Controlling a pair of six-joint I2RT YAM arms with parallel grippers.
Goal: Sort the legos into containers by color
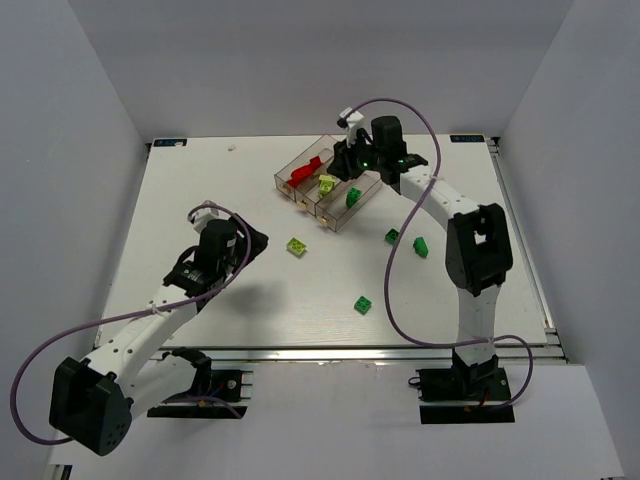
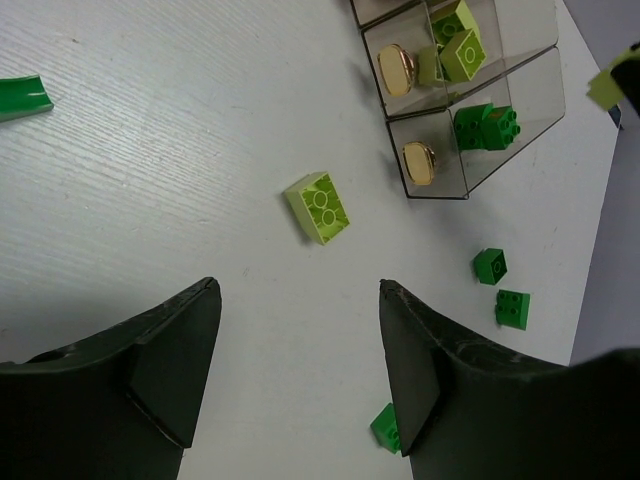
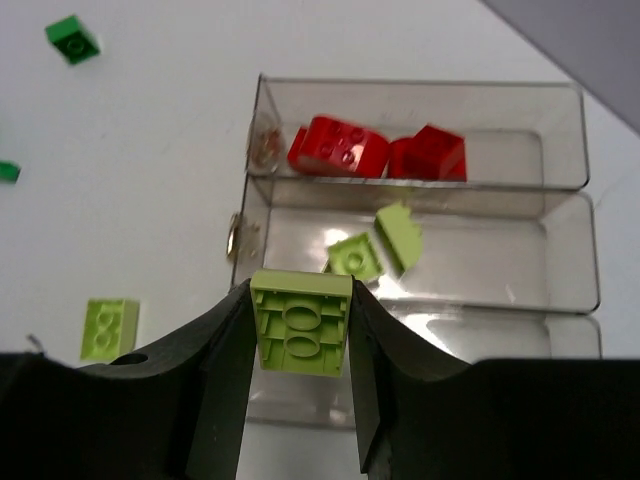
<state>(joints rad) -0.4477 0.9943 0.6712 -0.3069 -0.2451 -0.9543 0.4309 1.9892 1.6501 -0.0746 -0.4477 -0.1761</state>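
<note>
The right gripper point(image 3: 300, 300), clamping a pale yellow-green brick point(image 3: 300, 335), is likely risking a release short of the middle compartment point(image 3: 500, 270), spilling it into the neighbouring compartment point(image 3: 570, 335).

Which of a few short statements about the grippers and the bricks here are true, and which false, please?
1. The right gripper is shut on a pale green brick. True.
2. The left gripper holds a red brick. False: it is open and empty.
3. The red bricks lie in one compartment of the trays. True.
4. The table holds no loose bricks. False: three dark green bricks, among others, lie on it.
</note>
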